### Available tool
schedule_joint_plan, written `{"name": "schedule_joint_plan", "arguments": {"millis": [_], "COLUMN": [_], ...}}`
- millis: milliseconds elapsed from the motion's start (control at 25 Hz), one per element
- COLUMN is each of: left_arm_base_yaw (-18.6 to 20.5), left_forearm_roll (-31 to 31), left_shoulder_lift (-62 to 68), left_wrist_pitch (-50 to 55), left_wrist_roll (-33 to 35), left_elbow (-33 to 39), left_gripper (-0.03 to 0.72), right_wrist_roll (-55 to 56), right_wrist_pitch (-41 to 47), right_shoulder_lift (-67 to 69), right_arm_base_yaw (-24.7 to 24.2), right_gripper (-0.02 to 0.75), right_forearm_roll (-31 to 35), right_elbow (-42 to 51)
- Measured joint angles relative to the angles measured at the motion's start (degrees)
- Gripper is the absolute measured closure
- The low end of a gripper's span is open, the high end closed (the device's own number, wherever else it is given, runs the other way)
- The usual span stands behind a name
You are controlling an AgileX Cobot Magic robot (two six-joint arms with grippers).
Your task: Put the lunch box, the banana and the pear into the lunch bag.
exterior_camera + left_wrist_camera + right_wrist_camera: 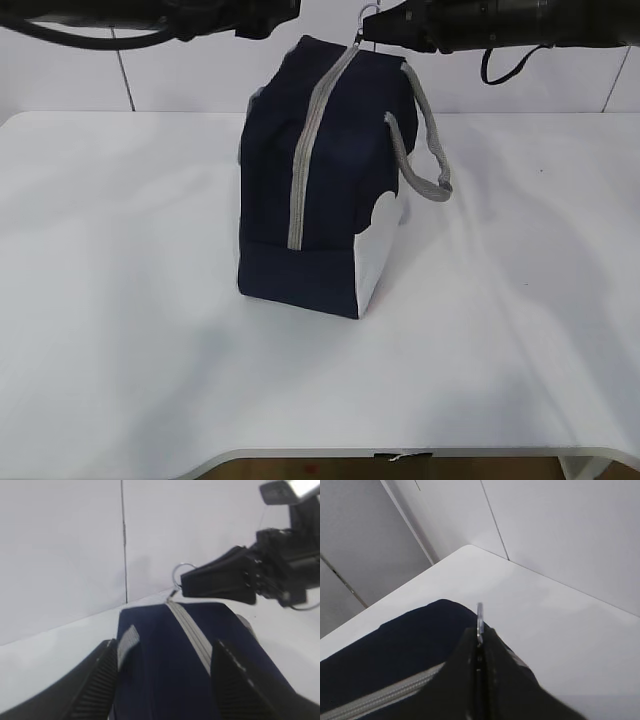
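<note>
The navy lunch bag (320, 200) stands upright in the middle of the white table, its grey zipper (300, 170) shut along the top and down the front. My right gripper (365, 35) is shut on the metal zipper pull ring (479, 612) at the bag's top far end; the ring also shows in the left wrist view (182, 572). My left gripper (164, 645) is open, its fingers in the air near the bag's top (165, 680). In the exterior view it (285, 15) sits at the upper edge. The lunch box, banana and pear are out of view.
A grey webbing handle (425, 140) hangs off the bag's right side, another (127, 640) lies on the bag's left side. The white table (120, 300) runs to a front edge (400, 452). A white tiled wall (180, 80) stands behind.
</note>
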Motion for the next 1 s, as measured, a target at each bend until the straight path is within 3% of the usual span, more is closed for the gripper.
{"name": "schedule_joint_plan", "arguments": {"millis": [400,680,1000], "left_arm_base_yaw": [2.0,5.0,5.2], "left_forearm_roll": [-4.2,-8.3,-11.0], "left_shoulder_lift": [11.1,13.9,16.5], "left_wrist_pitch": [8.6,9.3,10.1], "left_wrist_roll": [0.0,0.0,0.0], "left_elbow": [-13.9,-16.9,-19.2], "left_gripper": [0.234,0.234,0.239], "right_wrist_roll": [0.0,0.0,0.0], "right_wrist_pitch": [-0.9,-1.0,-1.1], "right_shoulder_lift": [0.0,0.0,0.0], "right_arm_base_yaw": [0.0,0.0,0.0], "right_gripper": [0.731,0.731,0.731], "right_forearm_roll": [0.0,0.0,0.0], "right_elbow": [0.0,0.0,0.0]}}
